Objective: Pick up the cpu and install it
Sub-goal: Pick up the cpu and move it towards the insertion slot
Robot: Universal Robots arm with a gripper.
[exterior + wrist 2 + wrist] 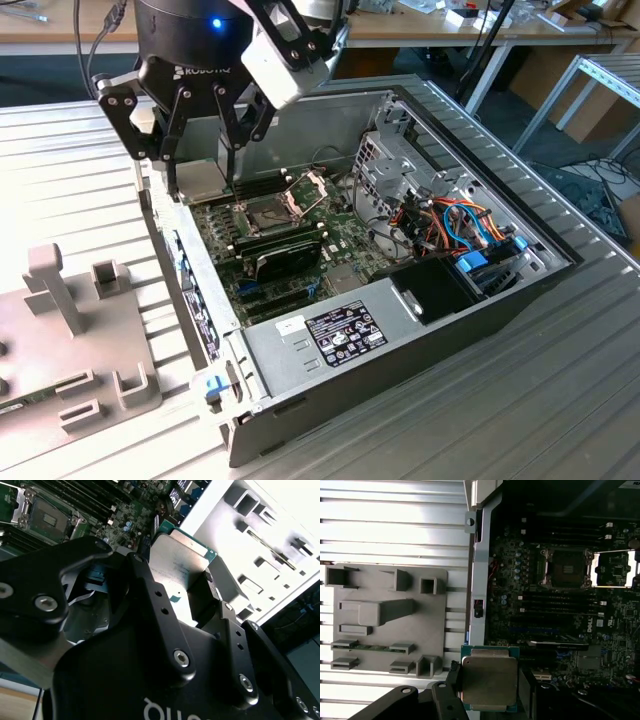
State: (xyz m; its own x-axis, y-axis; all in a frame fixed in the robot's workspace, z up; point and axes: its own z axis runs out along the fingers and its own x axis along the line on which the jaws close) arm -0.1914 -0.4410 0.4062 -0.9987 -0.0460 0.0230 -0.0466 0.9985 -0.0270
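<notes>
Exterior view, cpu (pixel 203 180) in hand (pixel 206 188), horiz, lid up

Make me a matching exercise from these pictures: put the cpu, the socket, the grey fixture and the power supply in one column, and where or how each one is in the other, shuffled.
Column one:
1. cpu
2. socket
3. grey fixture
4. power supply

Column two:
A. on the slatted table, outside the case
B. silver box with a black label, inside the case
C. held between the fingers
D. on the motherboard, open and empty

Pairs: 1-C, 2-D, 3-A, 4-B.
</notes>
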